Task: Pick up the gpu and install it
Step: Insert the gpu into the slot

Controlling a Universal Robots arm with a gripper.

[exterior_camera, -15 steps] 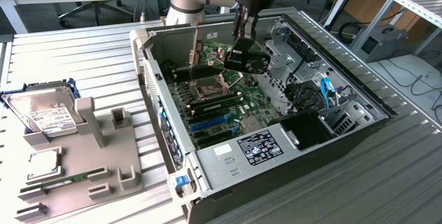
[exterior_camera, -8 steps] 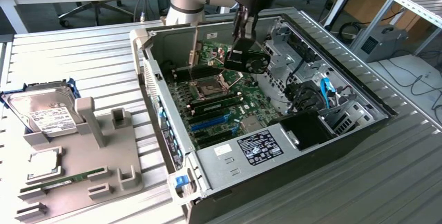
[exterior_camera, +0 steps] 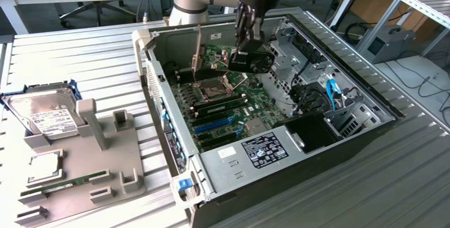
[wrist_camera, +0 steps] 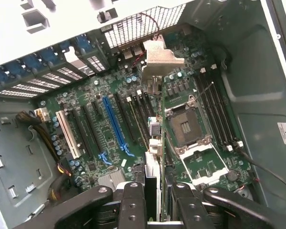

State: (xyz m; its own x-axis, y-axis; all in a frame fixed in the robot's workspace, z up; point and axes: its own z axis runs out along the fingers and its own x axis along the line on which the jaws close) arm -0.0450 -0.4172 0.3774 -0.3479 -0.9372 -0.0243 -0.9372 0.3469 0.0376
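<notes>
The gripper (wrist_camera: 155, 193), jaws partway closed, pinches the gpu (wrist_camera: 152, 157) edge-on, its silver bracket (wrist_camera: 159, 57) at the far end, above the motherboard (wrist_camera: 100, 157) inside the case (exterior_camera: 351, 65), roughly one o'clock of the CPU socket (exterior_camera: 211, 88) in the exterior view, seemingly not yet seated in any slot.

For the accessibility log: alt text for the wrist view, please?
The gripper holds the gpu edge-on between its fingers, above the motherboard inside the open computer case. The card's silver bracket points toward the vented wall; expansion slots lie to one side of it, the CPU socket to the other.
</notes>
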